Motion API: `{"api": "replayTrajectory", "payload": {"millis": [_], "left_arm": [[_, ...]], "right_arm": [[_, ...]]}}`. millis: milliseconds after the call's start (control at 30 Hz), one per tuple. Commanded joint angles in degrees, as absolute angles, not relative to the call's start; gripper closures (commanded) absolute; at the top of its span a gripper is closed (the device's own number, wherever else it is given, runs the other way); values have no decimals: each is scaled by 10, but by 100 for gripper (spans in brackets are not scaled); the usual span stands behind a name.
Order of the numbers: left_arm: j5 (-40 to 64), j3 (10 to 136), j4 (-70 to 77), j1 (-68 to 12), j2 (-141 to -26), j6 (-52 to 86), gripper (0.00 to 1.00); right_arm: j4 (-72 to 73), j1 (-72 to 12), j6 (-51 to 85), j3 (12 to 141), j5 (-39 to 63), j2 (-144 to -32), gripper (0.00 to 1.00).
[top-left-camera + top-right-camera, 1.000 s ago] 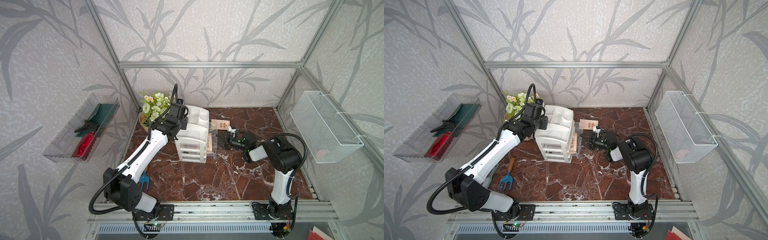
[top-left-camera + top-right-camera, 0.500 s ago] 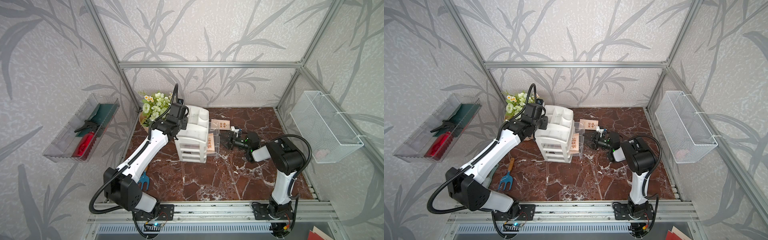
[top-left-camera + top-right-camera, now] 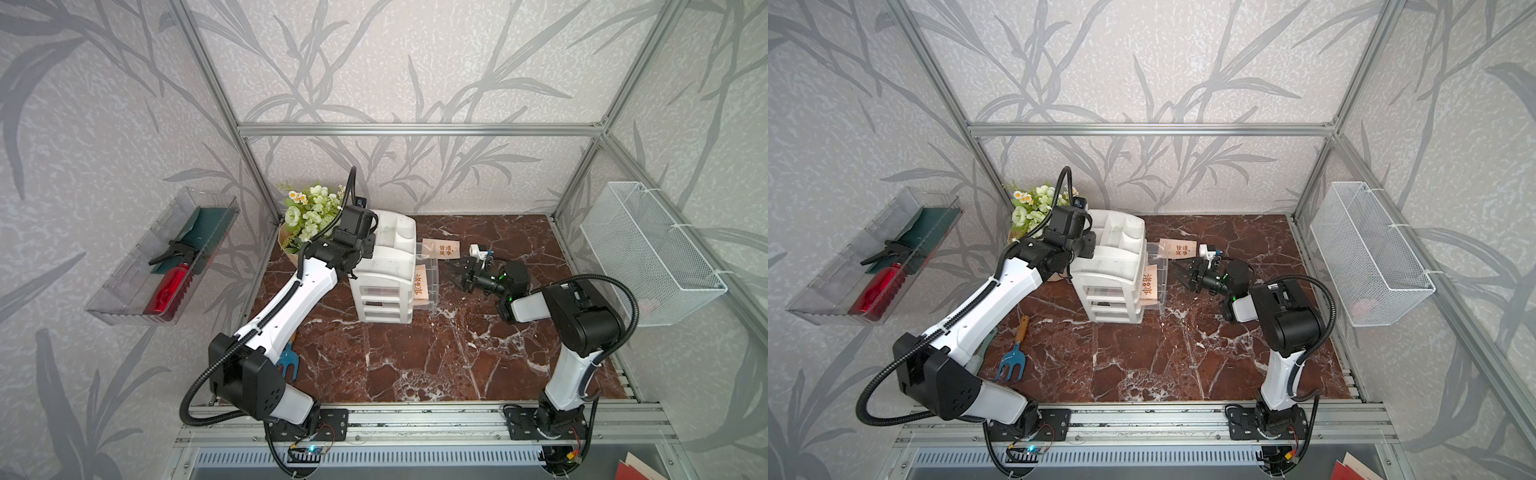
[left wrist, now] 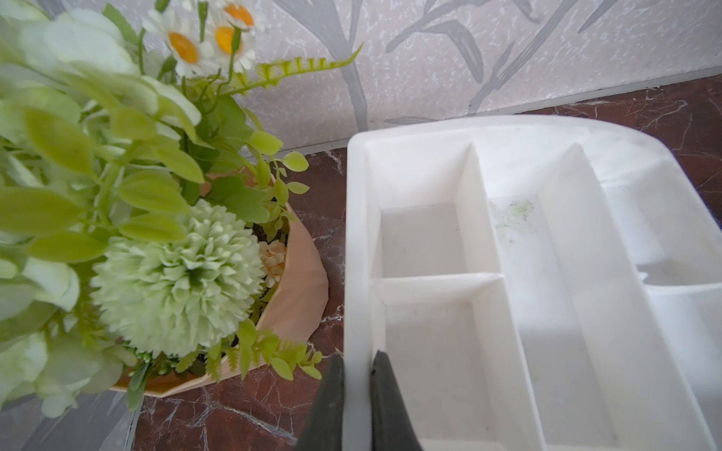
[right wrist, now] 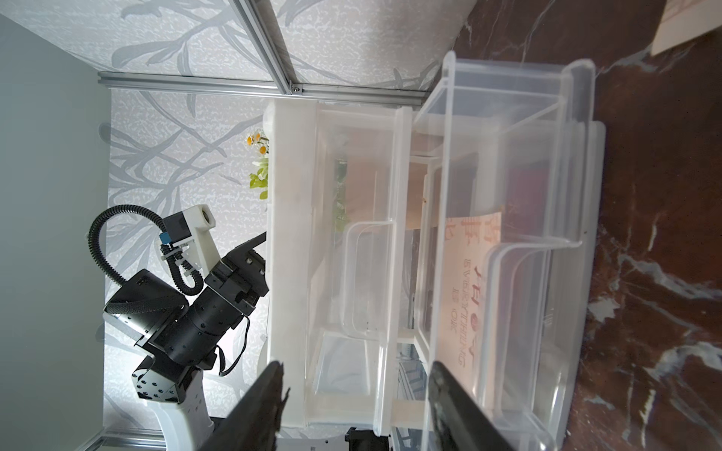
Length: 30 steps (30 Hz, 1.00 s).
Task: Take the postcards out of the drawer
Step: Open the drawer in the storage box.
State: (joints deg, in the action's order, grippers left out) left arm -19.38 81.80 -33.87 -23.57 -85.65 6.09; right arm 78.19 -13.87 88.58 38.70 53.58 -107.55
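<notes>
We have one beige postcard (image 3: 444, 248) out on the desk (image 3: 415, 353) just behind the drawer (image 3: 434, 293), a second postcard (image 3: 1150, 287) still inside it, our right tool (image 3: 457, 276) apart and empty beside the drawer, and our left tool (image 4: 357, 365) clamped on the organiser (image 4: 508, 132) rim.

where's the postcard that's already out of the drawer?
In both top views the beige postcard lies flat on the marble table, right of the white organiser, just behind the pulled-out drawer and close to the open right tool.
</notes>
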Motion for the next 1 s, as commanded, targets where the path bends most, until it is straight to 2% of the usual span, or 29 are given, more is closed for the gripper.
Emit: {"api": "replayTrajectory", "payload": {"millis": [0, 167, 267, 367, 433, 533, 733, 967], "left_arm": [[-237, 784, -463, -228, -909, 58, 100], [-238, 791, -472, -227, -907, 77, 100], [-238, 790, -472, -228, -903, 79, 100], [-243, 789, -473, -228, -897, 83, 100], [-245, 788, -472, -228, -892, 88, 100], [-243, 784, -468, -228, -886, 97, 100], [-235, 778, -454, -227, -886, 109, 100], [-217, 776, -445, -227, -884, 123, 100]], "right_arm": [[805, -139, 855, 388, 565, -1052, 45], [776, -139, 836, 400, 576, -1037, 51], [654, -145, 754, 414, 576, -997, 52], [356, -160, 588, 458, 550, -915, 51], [102, -178, 437, 518, 465, -850, 50], [-96, -198, 329, 588, 339, -798, 48], [-272, -260, 263, 681, 150, -776, 48], [-339, -322, 244, 763, 57, -821, 48]]}}
